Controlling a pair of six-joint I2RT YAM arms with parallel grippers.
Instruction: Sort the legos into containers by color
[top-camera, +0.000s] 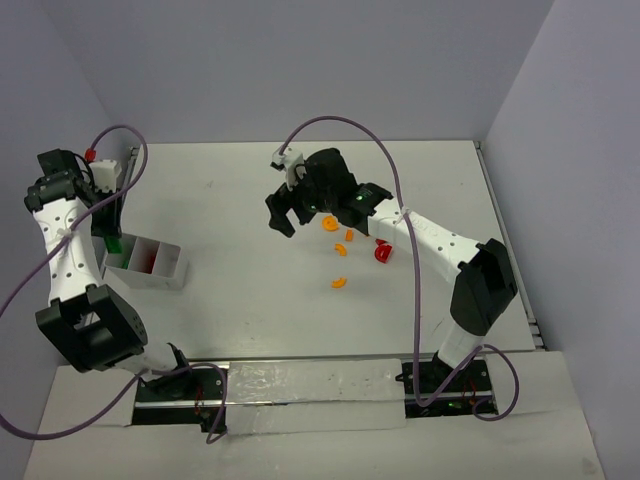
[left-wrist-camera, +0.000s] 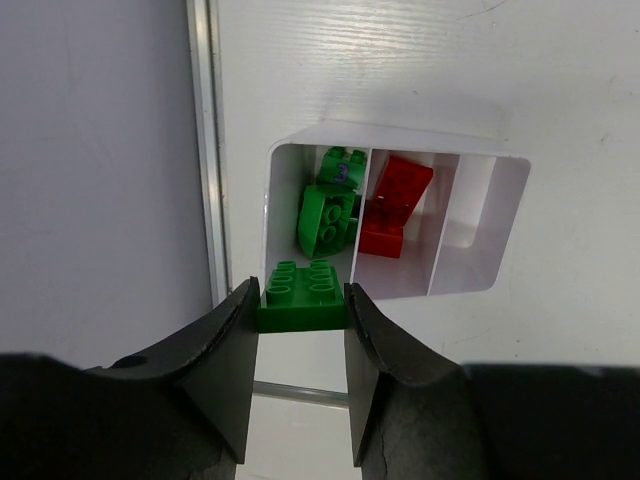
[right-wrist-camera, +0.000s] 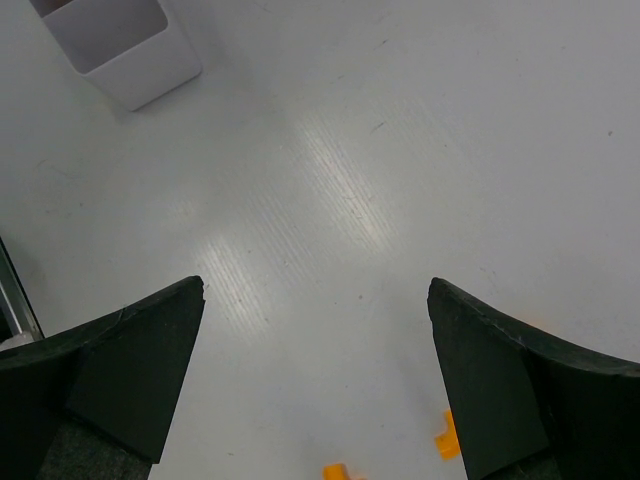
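Near the worktop's left edge, our left gripper (left-wrist-camera: 302, 312) clamps a green block (left-wrist-camera: 302, 285) over the white tray (left-wrist-camera: 498, 160), which holds green blocks (left-wrist-camera: 328, 215) left and red blocks (left-wrist-camera: 395, 205) in the middle. Mid-worktop, our right gripper (right-wrist-camera: 316, 290) hangs wide open and empty near loose orange pieces (top-camera: 340, 283).

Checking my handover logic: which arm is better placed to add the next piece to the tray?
Left. The left gripper holds a green brick by the green compartment of the tray; the right gripper is open, empty, distant.
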